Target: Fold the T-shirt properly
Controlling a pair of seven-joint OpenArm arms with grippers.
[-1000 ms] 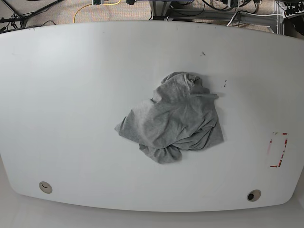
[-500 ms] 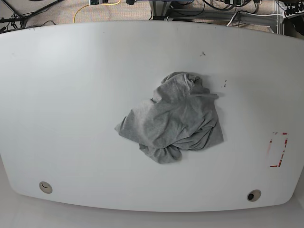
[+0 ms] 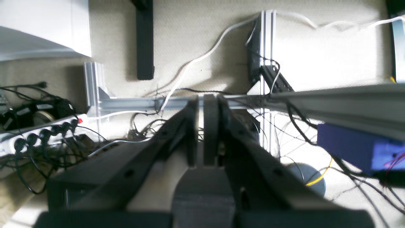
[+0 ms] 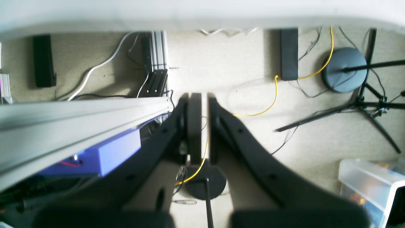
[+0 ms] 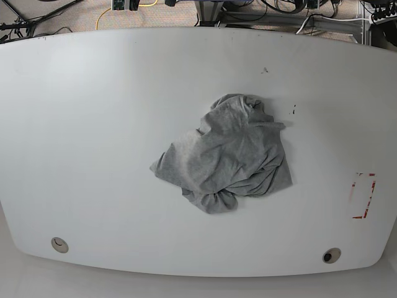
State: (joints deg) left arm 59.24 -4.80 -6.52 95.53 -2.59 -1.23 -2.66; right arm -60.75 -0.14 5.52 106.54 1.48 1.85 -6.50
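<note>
Nothing is folded yet: the T-shirt (image 5: pixel 224 155) lies crumpled slightly right of the table's (image 5: pixel 93 124) middle, well off every edge, while the left gripper (image 3: pixel 207 133) and right gripper (image 4: pixel 198 126), both closed and empty, hang off the table.
</note>
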